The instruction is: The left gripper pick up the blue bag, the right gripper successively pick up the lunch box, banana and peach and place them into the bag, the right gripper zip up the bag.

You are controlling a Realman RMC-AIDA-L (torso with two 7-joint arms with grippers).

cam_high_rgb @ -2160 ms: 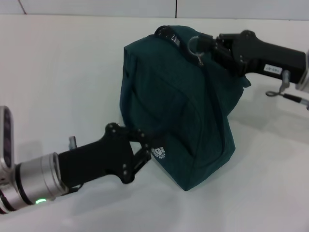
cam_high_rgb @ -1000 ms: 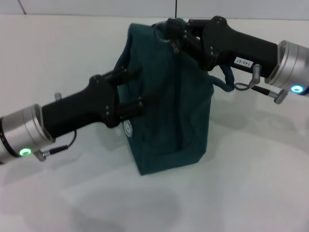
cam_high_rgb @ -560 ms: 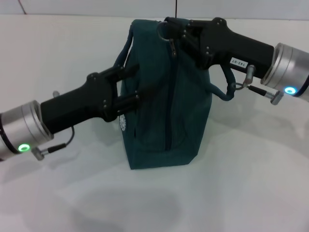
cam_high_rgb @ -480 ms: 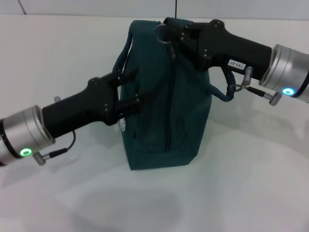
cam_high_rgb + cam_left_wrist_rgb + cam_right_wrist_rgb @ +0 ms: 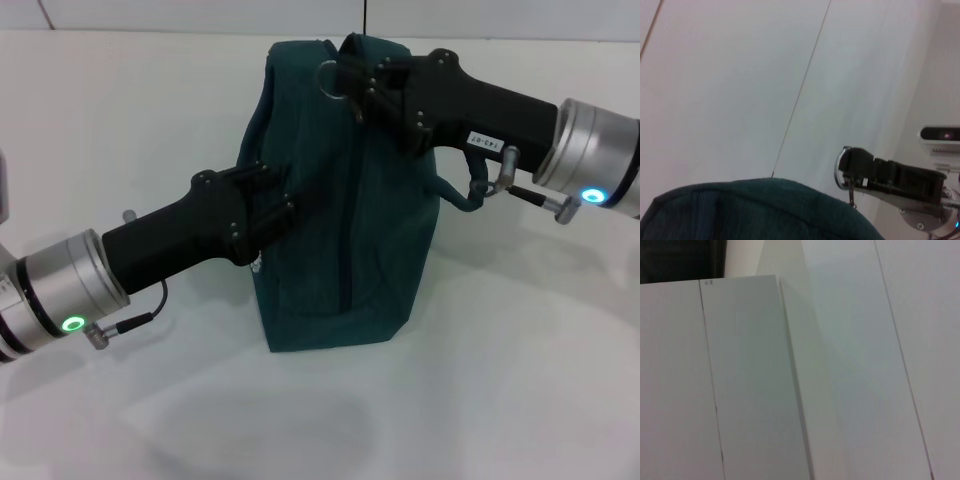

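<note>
Both tools were on the bag (image 5: 350, 240), which stood upright on the worktop (image 5: 520, 380). Your left tool (image 5: 272, 205) pressed into the bag's side, likely to steady it, with its fingers apart. Your right tool (image 5: 352, 78) was clamped on the zipper ring (image 5: 328, 78) at the top, apparently finishing the zip. No lunch box or fruit showed.

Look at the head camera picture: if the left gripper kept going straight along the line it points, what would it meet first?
The left gripper points up and rightward into the side of the blue bag. Its fingertips already appear to be at the fabric, so the bag itself comes first, though depth is hard to judge from one view.
</note>
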